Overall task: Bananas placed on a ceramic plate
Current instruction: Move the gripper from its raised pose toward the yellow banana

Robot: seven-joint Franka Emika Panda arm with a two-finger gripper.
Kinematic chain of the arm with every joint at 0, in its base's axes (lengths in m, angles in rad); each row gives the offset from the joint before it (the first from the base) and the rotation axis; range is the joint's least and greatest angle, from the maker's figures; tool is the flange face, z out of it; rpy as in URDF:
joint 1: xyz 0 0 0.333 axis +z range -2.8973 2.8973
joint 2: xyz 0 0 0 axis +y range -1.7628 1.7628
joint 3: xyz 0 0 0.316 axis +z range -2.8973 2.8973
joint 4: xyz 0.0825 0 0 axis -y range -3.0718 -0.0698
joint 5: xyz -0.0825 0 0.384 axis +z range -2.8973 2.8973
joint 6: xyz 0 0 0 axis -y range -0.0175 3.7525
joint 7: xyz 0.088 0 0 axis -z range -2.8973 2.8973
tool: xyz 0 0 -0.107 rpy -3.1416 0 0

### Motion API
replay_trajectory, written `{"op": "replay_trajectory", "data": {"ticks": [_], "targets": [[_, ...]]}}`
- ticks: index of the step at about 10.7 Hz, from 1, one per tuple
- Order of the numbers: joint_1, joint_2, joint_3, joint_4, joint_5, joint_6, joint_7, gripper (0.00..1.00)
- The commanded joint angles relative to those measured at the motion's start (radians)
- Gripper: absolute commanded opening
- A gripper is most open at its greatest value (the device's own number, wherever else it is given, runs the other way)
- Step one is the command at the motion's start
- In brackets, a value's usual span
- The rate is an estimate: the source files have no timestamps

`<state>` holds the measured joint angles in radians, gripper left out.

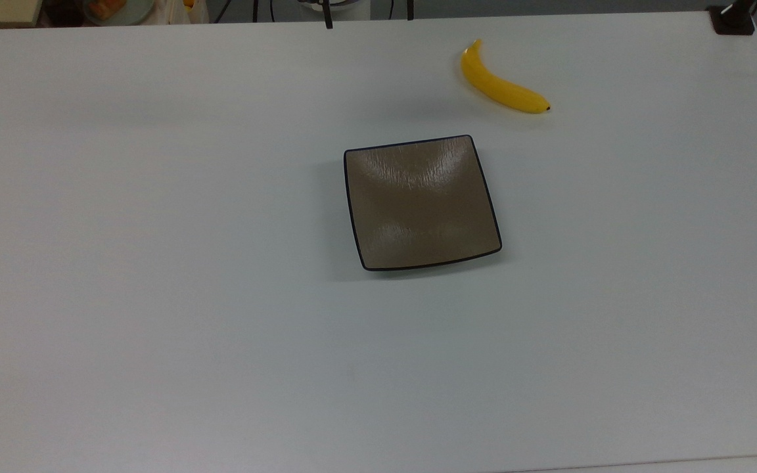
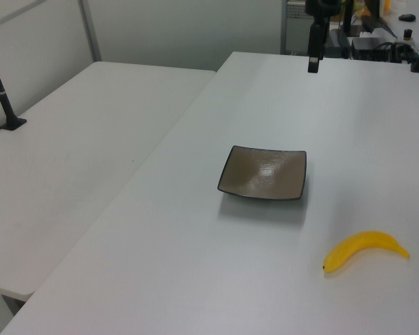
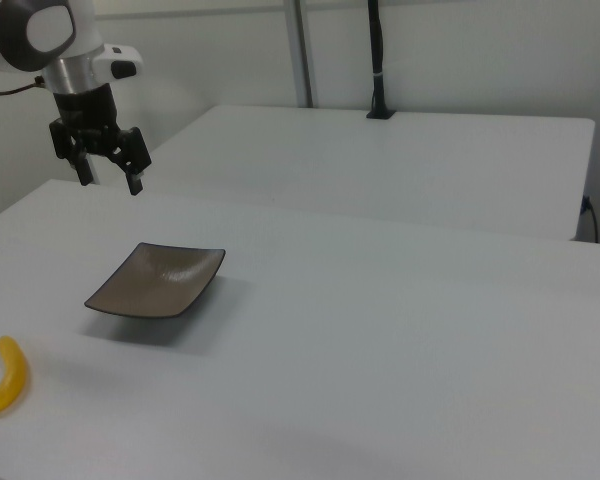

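Nearest in the right view, the banana (image 3: 7, 378) lies flat on the white tabletop (image 3: 400, 330) at the right view's lower left, nothing touching it. Single fruit, curved, glossy yellow, small dark tip. In the top view it sits near the top edge, a little right of centre, well apart from the plate, dark tip toward the top view's right.

Next out, the ceramic plate (image 3: 156, 280): square, brown, dark rim, nothing on it, mid-tabletop.

Farthest, the claw (image 3: 108, 174) hangs above the far edge of the tabletop, beyond the plate, fingers spread wide, holding nothing. Well apart from both things.

Handling guess: banana looks smooth, light and rigid, likely slippery under the pads. Best grip probably across the thick middle, fingers straddling the curve's short axis, not the tapered ends. Task not started; fruit not yet grasped.
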<state>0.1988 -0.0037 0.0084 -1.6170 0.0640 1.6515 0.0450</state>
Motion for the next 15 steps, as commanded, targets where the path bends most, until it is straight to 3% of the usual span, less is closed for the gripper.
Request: {"op": "replay_trajectory", "data": {"ticks": [1, 3, 6, 8, 12, 15], "targets": [[0.017, -0.012, -0.011, -0.014, -0.013, -0.004, -0.007, 1.0], [0.021, -0.012, -0.01, -0.018, -0.013, -0.004, -0.083, 1.0], [0.011, -0.01, -0.01, -0.041, -0.013, -0.019, -0.435, 1.0], [0.008, -0.013, -0.004, -0.064, -0.012, -0.027, -0.562, 1.0], [0.008, -0.056, 0.085, -0.101, -0.003, -0.113, -0.533, 1.0], [0.021, -0.159, 0.163, -0.233, 0.028, -0.111, -0.521, 1.0]]}}
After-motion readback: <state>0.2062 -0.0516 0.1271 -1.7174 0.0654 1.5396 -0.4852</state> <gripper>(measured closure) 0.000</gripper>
